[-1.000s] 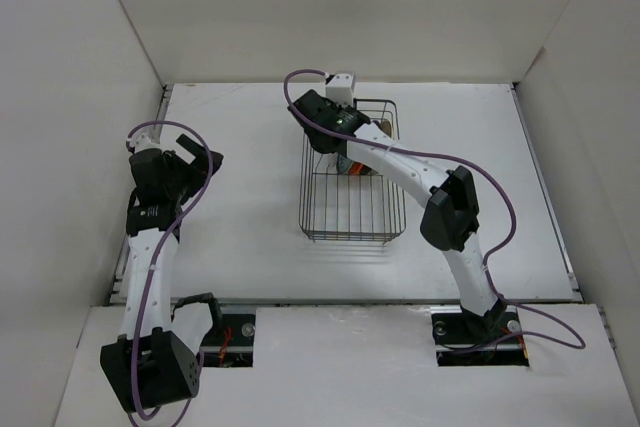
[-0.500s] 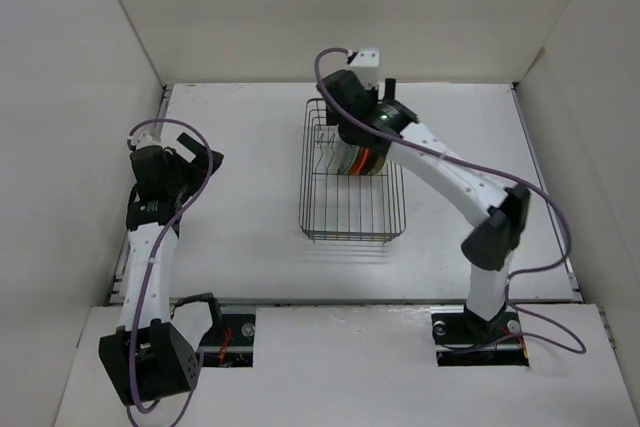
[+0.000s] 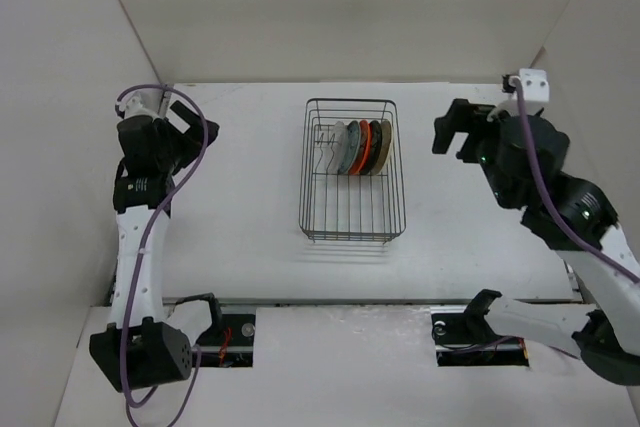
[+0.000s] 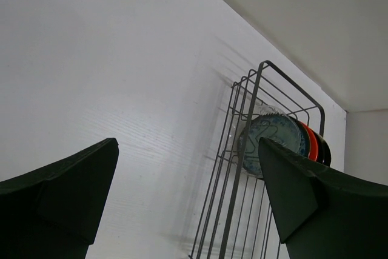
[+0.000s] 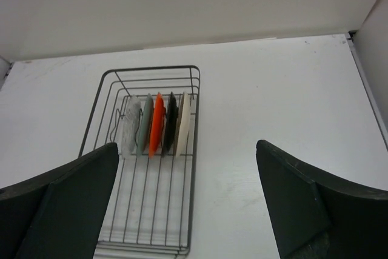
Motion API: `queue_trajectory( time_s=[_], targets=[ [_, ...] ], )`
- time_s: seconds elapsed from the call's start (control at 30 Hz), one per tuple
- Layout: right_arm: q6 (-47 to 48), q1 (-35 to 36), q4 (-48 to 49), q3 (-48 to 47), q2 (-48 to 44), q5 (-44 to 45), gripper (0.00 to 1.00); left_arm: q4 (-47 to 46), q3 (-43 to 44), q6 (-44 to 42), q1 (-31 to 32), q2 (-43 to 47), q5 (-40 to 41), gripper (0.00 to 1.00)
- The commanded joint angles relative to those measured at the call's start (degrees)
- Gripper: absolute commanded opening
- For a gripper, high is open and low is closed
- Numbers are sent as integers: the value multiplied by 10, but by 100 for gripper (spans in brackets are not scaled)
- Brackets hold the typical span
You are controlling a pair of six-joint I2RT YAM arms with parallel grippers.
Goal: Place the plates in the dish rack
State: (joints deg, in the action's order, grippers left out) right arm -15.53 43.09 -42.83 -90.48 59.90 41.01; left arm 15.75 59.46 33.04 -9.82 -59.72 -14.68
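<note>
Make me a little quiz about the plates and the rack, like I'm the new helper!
1. True or false: the plates stand on edge in the rack.
2. Which one is in the middle of the row? A the orange plate, B the cream plate, C the black plate.
3. Fill in: the rack holds ___ plates.
Key: 1 true; 2 A; 3 five.

A white table (image 3: 240, 207) enclosed by plain off-white walls (image 3: 330, 7) on three sides.
</note>
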Motion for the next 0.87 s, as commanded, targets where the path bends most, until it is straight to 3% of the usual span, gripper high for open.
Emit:
queue_trajectory(
  time_s=[0.0,0.07,0.37,0.83],
  targets=[
    [14,-1,-41,39,-87,-36,99,24,51,-25,24,6,36,100],
    [8,-1,-65,45,-122,-20,99,30,51,-33,36,11,77,100],
    [-28,-1,-196,33,-237,53,99,30,46,-44,36,29,69,100],
    [-39,-1,-202,39,-245,70,99,41,46,-44,36,44,64,100]
  ],
)
